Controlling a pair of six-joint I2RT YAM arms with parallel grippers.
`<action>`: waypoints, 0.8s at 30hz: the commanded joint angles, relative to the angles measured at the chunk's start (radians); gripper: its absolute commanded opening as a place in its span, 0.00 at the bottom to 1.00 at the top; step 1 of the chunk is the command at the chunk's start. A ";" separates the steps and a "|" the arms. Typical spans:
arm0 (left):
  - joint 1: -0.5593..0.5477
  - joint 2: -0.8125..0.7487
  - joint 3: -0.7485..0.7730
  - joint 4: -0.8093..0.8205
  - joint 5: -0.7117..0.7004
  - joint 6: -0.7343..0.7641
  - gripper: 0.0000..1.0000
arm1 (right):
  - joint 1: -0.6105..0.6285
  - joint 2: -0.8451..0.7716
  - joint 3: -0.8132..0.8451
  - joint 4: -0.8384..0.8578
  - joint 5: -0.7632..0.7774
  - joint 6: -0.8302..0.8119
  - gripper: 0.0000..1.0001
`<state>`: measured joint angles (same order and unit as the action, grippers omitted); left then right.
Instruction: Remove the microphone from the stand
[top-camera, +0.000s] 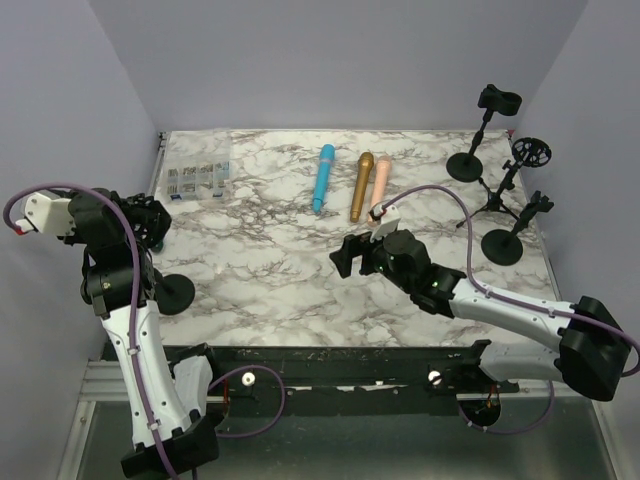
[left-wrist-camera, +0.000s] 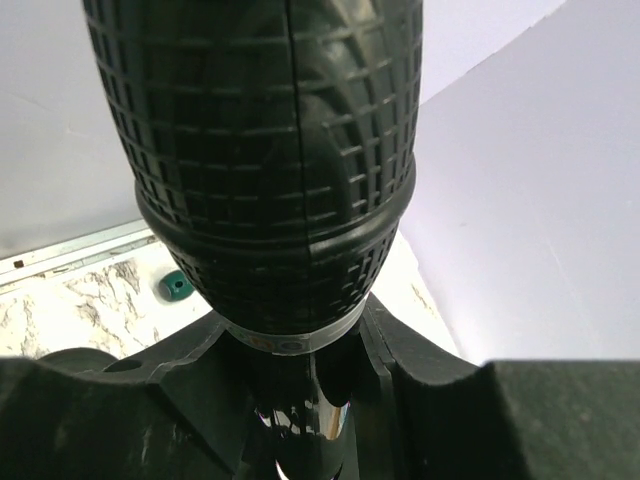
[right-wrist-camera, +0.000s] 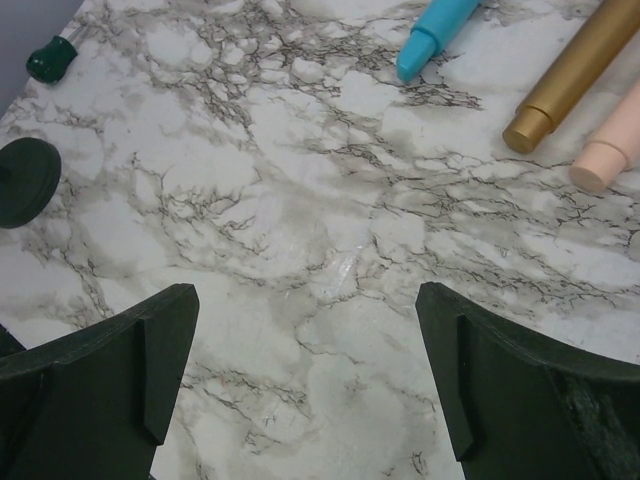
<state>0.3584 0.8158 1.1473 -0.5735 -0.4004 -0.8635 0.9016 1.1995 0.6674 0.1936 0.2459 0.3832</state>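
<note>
A black microphone with a gridded head (left-wrist-camera: 270, 150) fills the left wrist view, its handle running down between the fingers. My left gripper (left-wrist-camera: 300, 400) is shut on it. In the top view the left gripper (top-camera: 148, 225) is at the table's left edge, above the black round stand base (top-camera: 175, 293). The microphone is mostly hidden there, and I cannot tell whether the stand's clip still holds it. My right gripper (top-camera: 350, 255) is open and empty over the middle of the table; its fingers (right-wrist-camera: 100, 370) are wide apart. The stand base shows in the right wrist view (right-wrist-camera: 25, 180).
Blue (top-camera: 323, 178), gold (top-camera: 360, 186) and pink (top-camera: 381, 182) microphones lie at the back centre. Three empty black stands (top-camera: 480, 130) (top-camera: 505, 185) (top-camera: 510, 235) are at the back right. A clear compartment box (top-camera: 200, 178) is at the back left. A green knob (right-wrist-camera: 50, 58) lies near the left edge.
</note>
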 joint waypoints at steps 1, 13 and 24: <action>0.008 -0.004 0.022 0.043 -0.013 0.045 0.18 | -0.002 0.017 -0.001 0.027 0.005 -0.005 1.00; 0.008 -0.036 0.077 0.008 -0.052 0.026 0.14 | -0.001 0.035 0.000 0.035 -0.014 0.005 1.00; 0.008 -0.098 0.162 -0.050 -0.115 -0.005 0.12 | -0.002 0.044 0.005 0.036 -0.017 0.008 1.00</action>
<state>0.3599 0.7631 1.2533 -0.5827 -0.4496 -0.8440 0.9016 1.2308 0.6674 0.2012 0.2440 0.3843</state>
